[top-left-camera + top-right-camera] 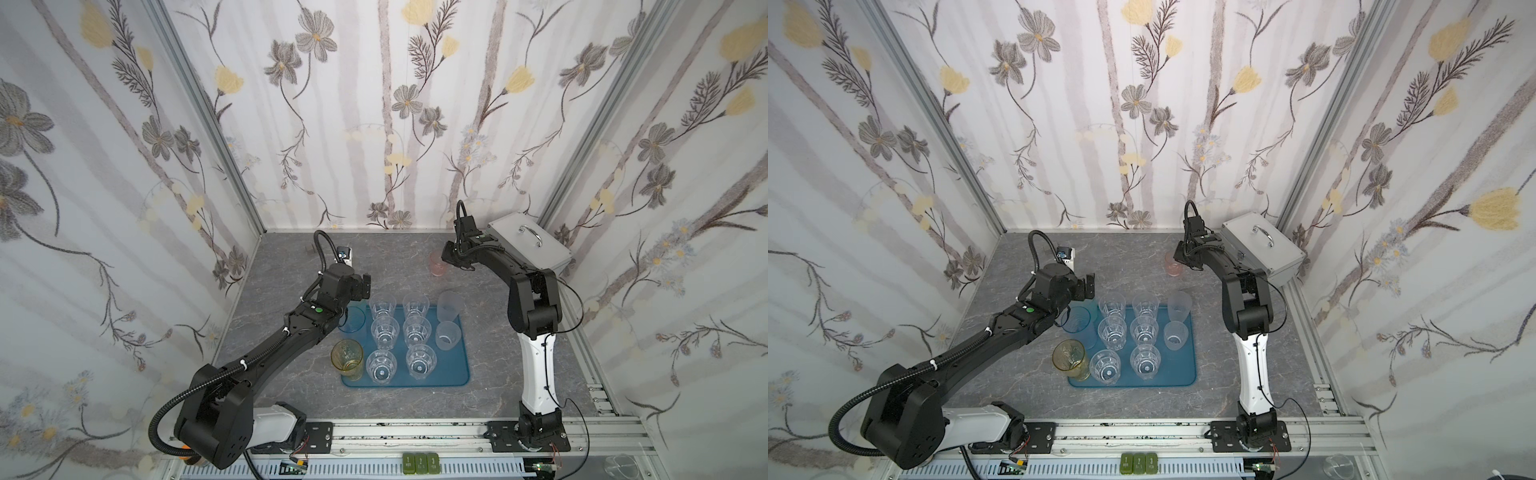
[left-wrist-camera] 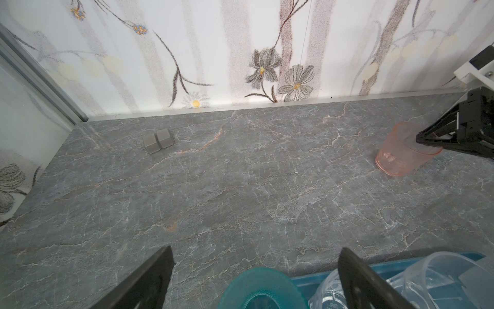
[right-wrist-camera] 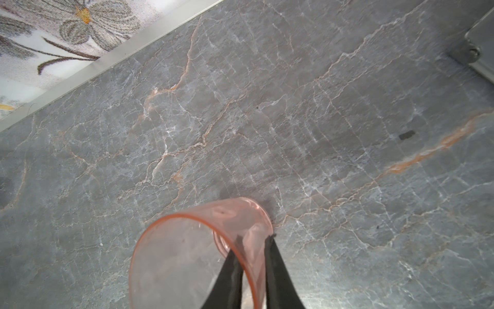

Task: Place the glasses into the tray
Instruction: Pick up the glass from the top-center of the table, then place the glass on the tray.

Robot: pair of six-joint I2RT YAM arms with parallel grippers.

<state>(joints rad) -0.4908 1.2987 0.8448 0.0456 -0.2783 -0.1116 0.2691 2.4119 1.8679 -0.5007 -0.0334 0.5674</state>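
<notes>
While your right end effector (image 3: 254,238) pinches the pink glass (image 3: 187,254) at its rim, bare worktop (image 2: 240,187) separates it from the tray (image 1: 453,365); your left end effector (image 2: 255,248) gapes.

Floral wallpaper walls (image 1: 374,104) enclose a grey marbled tabletop (image 1: 395,270), with aluminium posts (image 1: 208,116) at the corners

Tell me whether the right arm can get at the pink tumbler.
Yes, it seems so: the right claw pinches the pink tumbler at its rim, one finger inside, one outside; nothing blocks it.
</notes>
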